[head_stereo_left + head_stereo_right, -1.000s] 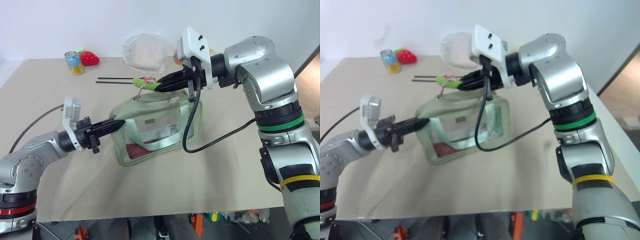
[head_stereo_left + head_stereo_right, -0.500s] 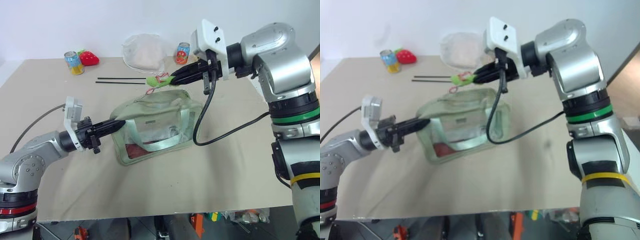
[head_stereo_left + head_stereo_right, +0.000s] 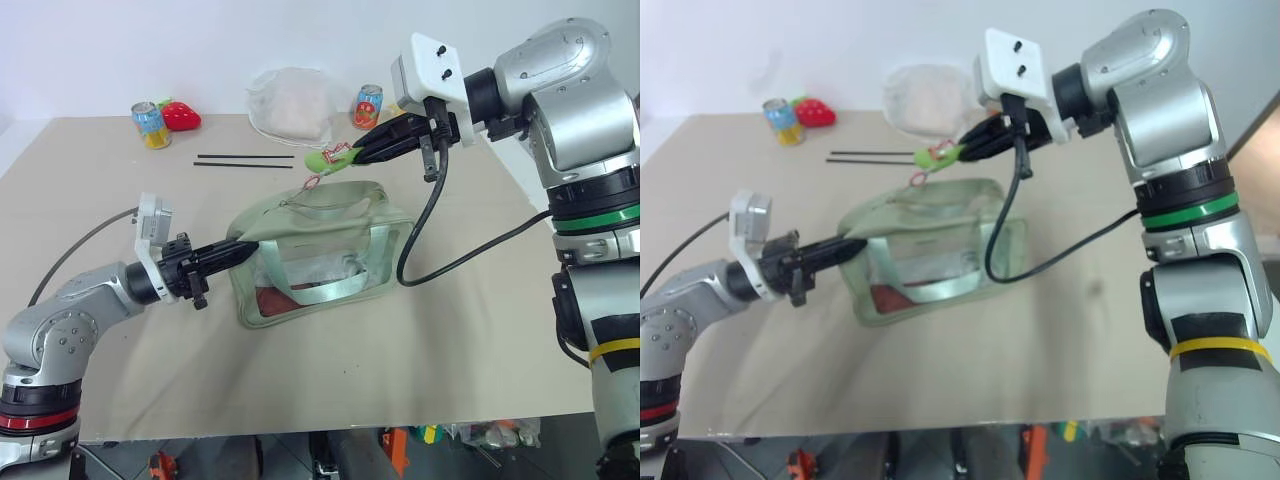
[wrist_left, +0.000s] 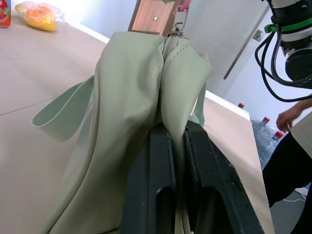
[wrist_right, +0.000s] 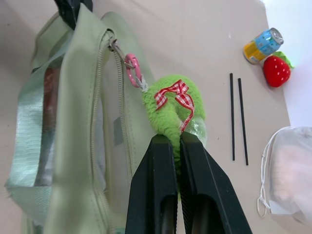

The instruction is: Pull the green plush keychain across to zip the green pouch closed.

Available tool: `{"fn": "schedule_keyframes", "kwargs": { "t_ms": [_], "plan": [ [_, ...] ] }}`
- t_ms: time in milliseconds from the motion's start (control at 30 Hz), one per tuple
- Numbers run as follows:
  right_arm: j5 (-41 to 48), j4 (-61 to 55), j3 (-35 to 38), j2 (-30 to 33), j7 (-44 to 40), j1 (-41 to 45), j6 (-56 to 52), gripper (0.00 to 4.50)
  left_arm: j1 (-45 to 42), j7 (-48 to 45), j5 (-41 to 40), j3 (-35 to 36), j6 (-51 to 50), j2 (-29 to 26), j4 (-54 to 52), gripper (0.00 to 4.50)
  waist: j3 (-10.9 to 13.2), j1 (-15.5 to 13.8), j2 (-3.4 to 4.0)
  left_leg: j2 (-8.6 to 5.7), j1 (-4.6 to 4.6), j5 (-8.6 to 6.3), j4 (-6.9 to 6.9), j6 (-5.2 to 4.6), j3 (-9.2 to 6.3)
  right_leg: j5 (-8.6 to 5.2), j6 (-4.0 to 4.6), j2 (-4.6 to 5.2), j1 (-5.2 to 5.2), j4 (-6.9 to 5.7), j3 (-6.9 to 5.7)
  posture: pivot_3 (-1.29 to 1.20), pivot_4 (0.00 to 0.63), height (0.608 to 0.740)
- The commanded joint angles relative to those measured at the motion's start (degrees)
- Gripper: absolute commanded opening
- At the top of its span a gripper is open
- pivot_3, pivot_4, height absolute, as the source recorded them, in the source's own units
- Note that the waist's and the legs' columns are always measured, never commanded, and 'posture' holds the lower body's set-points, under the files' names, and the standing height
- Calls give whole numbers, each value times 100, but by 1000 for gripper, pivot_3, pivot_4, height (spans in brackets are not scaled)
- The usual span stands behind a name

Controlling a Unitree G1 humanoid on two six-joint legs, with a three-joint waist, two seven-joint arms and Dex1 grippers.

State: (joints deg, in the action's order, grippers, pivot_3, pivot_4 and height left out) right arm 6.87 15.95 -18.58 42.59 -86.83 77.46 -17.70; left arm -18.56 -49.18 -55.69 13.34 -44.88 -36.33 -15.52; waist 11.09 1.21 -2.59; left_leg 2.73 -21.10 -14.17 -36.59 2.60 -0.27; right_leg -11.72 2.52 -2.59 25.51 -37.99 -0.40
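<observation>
I have the green pouch (image 3: 315,250) sitting near the middle of the table (image 3: 480,340), and both arms are on it. My left gripper (image 3: 243,251) has its fingers (image 4: 161,161) closed tight on a fold of fabric at the pouch's near-left end, pinning that end in place. My right gripper (image 3: 355,153) is raised above the far side of the pouch with its fingers (image 5: 163,161) clamped on the green plush keychain (image 5: 173,109), the fuzzy tag with a red-checked bow. The pinkish-red clip (image 5: 132,70) links it to the zipper pull, which in the right wrist view sits at one end of the pouch top.

Judging from that view, the zipper teeth along the visible seam stand apart, though in the left wrist view the seam above my left fingers looks shut, so I reckon the pull is still near the left end. I cannot see the whole track, so I would not call it finished. What is left is a long pull across to the right end, then letting go with both grippers.

Behind the pouch lie two black sticks (image 3: 245,160), a white drawstring sack (image 3: 290,105), two small cans (image 3: 151,125) and a toy strawberry (image 3: 181,116).
</observation>
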Motion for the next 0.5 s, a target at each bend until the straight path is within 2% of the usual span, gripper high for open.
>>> {"fn": "schedule_keyframes", "kwargs": {
  "t_ms": [33, 267, 500],
  "plan": [
    [40, -565, 244, 519, -282, -332, -144, 0, 151, 134, -37, 144, -21, 10, -41, 28, 0, -10, 0, 0, 2, 0, -1, 0, -2, 0, 0, 1, 0, 1, -2, 0, 150, 740],
    [-470, -601, 43, 738, 84, -875, 155, 0, 235, 222, -125, 199, -33, 17, -113, 28, 0, -3, 0, -3, -1, 0, -4, 2, 1, 2, -3, 1, -2, 0, 1, 0, 150, 740],
    [-865, 119, -8, 813, 396, -361, 615, 0, 260, 270, -183, 211, -70, 16, -137, 28, 1, 0, 0, -3, 0, 2, -5, 5, 0, 2, -3, 0, -4, -1, 1, 0, 150, 740]
  ]
}}
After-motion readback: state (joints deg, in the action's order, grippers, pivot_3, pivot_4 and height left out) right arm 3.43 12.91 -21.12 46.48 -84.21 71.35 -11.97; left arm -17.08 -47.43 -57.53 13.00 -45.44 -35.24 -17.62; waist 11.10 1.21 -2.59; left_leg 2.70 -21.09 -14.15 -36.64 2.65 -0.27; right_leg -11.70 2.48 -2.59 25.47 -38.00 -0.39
